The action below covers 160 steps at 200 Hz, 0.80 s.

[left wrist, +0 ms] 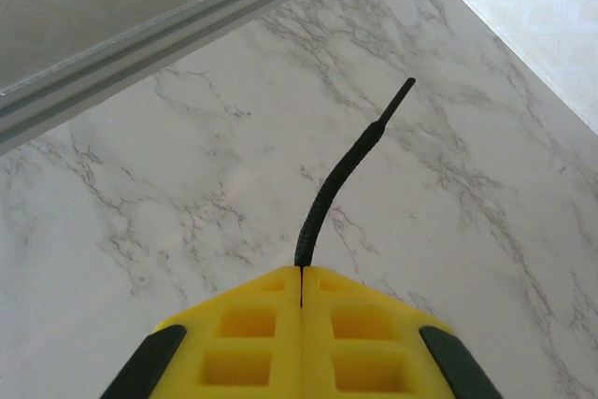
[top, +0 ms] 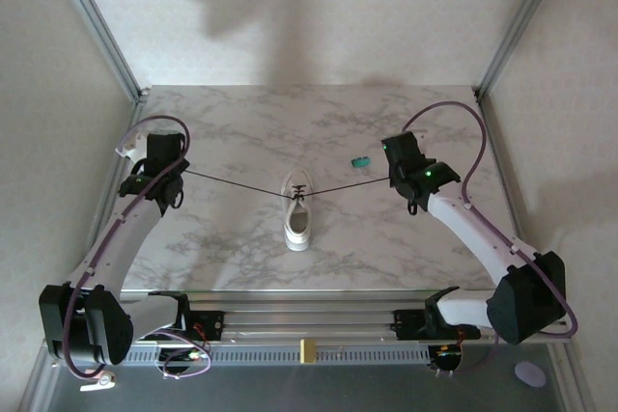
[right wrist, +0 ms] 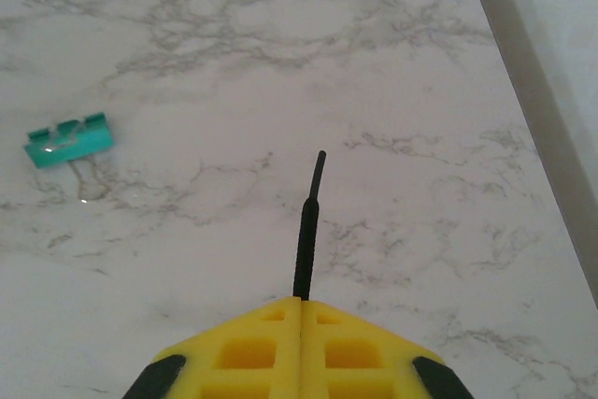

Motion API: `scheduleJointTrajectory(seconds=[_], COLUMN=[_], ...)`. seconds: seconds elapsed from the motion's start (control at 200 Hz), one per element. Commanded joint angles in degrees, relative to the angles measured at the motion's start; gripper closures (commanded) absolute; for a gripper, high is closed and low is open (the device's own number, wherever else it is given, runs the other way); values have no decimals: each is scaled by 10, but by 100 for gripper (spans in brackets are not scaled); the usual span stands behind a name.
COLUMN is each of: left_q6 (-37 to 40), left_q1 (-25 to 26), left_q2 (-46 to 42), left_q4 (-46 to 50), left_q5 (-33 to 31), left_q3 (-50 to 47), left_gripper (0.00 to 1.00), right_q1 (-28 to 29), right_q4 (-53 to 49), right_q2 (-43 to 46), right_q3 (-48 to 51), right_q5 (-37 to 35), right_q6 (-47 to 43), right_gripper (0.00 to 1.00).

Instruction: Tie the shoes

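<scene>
Top external: left claw [top: 182, 173] and right claw [top: 392, 178] each pinch a taut lace [top: 232, 183] from the sneaker [top: 298, 214].

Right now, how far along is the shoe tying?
Done: both ends of the black laces are picked up. In hand: left claw and right claw are each shut on one end, pulled taut sideways from the sneaker. Left: no bow visible; whether the crossing is knotted is too small to tell.

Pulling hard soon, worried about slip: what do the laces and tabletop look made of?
The laces: black woven fabric cord, matte, finely textured, with a smoother stiff tip, probably plastic. The tabletop: smooth, grey-veined marble pattern with slight sheen; stone or printed laminate, cannot tell.
</scene>
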State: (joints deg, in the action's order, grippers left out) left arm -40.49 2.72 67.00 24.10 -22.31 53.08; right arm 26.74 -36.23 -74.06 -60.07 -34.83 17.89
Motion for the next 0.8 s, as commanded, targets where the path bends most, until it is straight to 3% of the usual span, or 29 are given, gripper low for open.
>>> scheduleJointTrajectory(seconds=[0.0,0.22,0.796], left_q6=[11,10,-6], left_q1=[-12,-21,-27], left_q2=[5,10,16], left_q4=[5,16,44], left_q5=[-7,-20,-62], left_q3=[-4,-7,-5], left_gripper=[100,100,100], right_q1=[-20,-63,-103], right_q4=[-28,-46,-67], right_q2=[-15,-41,-79], right_q3=[8,11,7], right_q5=[-16,-1,-9], right_q6=[18,37,54], right_gripper=[100,100,100])
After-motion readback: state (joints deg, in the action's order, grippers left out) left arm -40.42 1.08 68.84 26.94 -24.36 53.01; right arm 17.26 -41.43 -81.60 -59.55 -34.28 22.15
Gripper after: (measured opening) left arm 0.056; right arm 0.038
